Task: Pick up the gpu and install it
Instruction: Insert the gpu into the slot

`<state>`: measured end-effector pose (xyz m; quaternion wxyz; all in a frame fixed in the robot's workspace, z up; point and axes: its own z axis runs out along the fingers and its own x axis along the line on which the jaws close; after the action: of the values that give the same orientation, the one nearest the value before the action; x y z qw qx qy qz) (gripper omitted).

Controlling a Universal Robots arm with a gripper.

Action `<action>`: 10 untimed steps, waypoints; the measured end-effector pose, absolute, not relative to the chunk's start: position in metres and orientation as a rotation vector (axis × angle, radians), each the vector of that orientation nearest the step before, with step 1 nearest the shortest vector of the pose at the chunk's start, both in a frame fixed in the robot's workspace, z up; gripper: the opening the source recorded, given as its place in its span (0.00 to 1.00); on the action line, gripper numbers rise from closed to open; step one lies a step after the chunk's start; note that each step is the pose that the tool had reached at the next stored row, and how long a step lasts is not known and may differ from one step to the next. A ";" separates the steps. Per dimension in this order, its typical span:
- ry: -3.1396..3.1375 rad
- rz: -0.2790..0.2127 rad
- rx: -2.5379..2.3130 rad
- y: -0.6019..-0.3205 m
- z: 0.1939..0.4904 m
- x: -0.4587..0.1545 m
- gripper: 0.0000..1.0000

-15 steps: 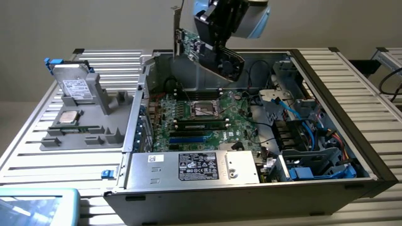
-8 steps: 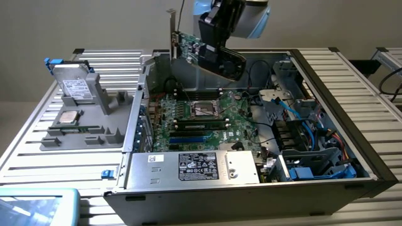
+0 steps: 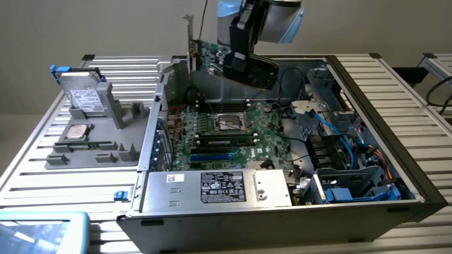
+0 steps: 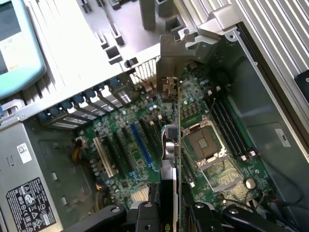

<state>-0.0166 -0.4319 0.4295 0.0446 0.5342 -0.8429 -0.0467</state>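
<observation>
The gpu (image 3: pixel 209 56) hangs upright above the back of the open computer case (image 3: pixel 381 95), its green face toward the exterior view's left and its silvery bracket (image 3: pixel 189 37) sticking up. My gripper (image 3: pixel 247 67) is shut on it from above. In the wrist view the gpu (image 4: pixel 176 145) appears edge-on, held by my gripper (image 4: pixel 171 215), and its bracket (image 4: pixel 172 63) points at the case's rear wall. Below it lies the green motherboard (image 4: pixel 145 179) with a blue slot (image 4: pixel 140 142) and a white slot (image 4: pixel 104 157). The card is above the board, not touching it.
The CPU socket (image 3: pixel 229 123) and a memory stick (image 3: pixel 226 138) sit on the board, with the power supply (image 3: pixel 219 188) in front. Blue cables and drive bays (image 3: pixel 346 174) crowd the exterior view's right. A grey fixture (image 3: pixel 99 137) with a hard drive (image 3: pixel 86 98) stands left of the case.
</observation>
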 end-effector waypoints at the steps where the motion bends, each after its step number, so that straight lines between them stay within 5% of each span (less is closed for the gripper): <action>1: -2.561 -0.140 1.656 -0.432 0.429 -0.017 0.28; 10: -2.433 -0.106 1.868 -0.432 0.428 -0.017 0.28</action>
<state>-0.0166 -0.4319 0.4284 0.0363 0.6081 -0.7923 -0.0345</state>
